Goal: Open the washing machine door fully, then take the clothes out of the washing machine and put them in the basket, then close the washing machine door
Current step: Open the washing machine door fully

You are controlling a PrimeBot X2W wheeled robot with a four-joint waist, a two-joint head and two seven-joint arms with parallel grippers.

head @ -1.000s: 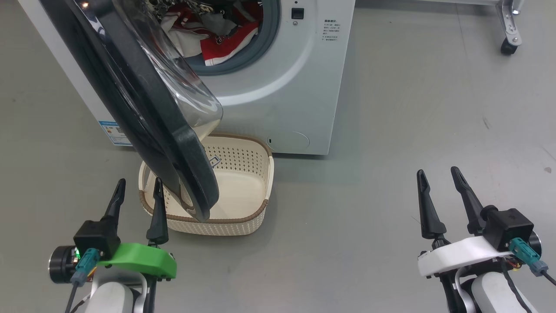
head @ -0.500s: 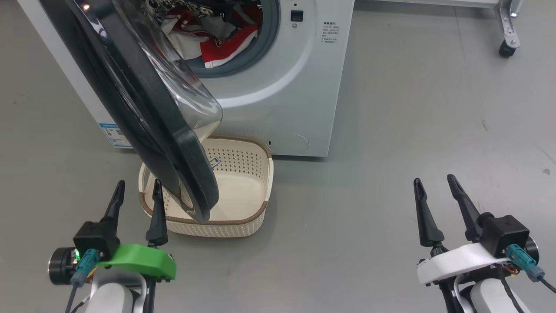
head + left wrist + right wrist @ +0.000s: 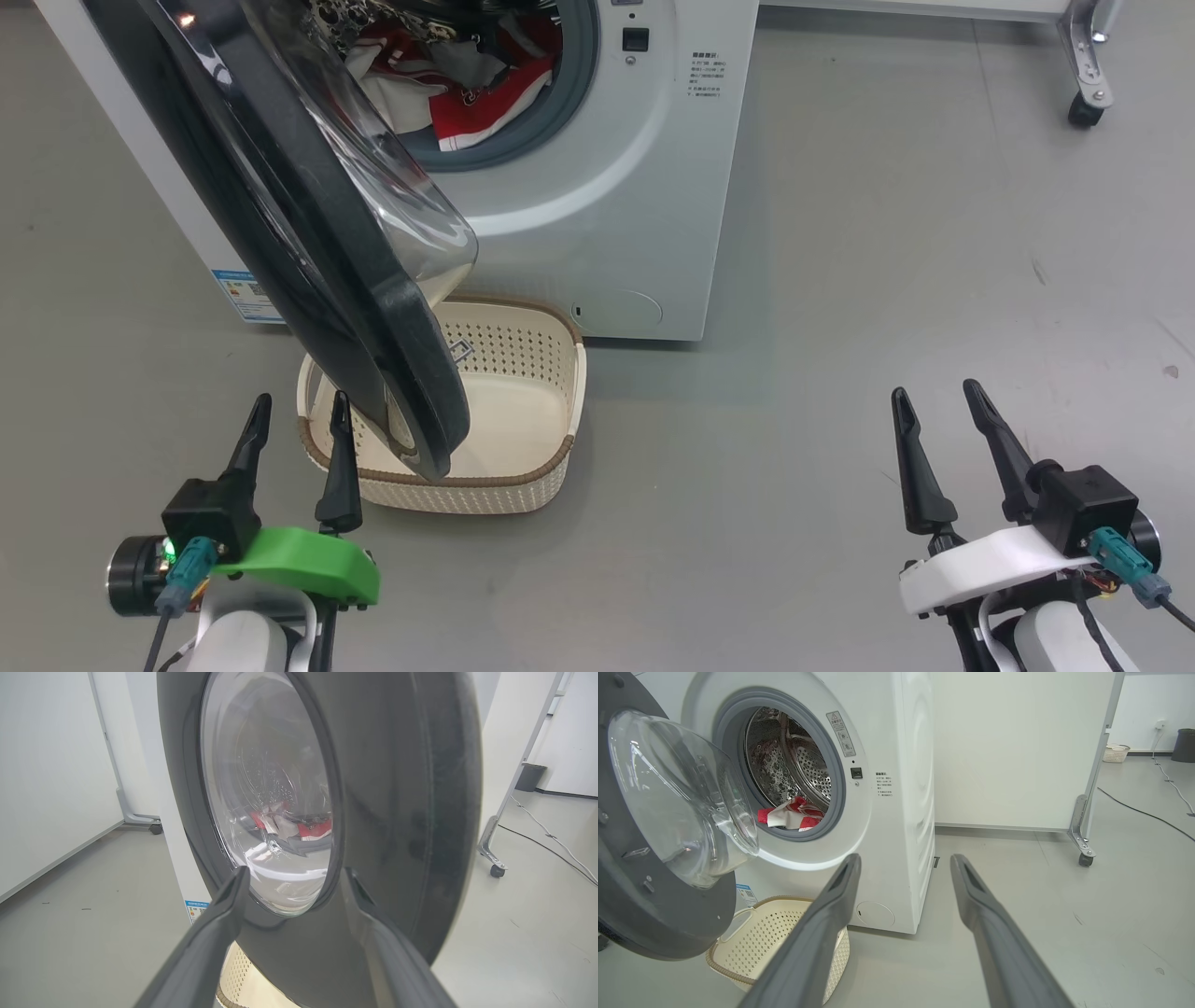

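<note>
Just ahead of the wide-open, empty left gripper stands the partly open washing machine door with the basket beneath its lower edge; the clothes lie farther ahead in the washing machine, left of the equally spread, empty right gripper.

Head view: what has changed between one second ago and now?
The whole picture slid slightly down: the camera moved, not the things. The right tool seems to have drawn back a little toward the robot. Nothing was taken or released. The left tool, the partly open washing machine door, the clothes and the empty basket stayed.
</note>
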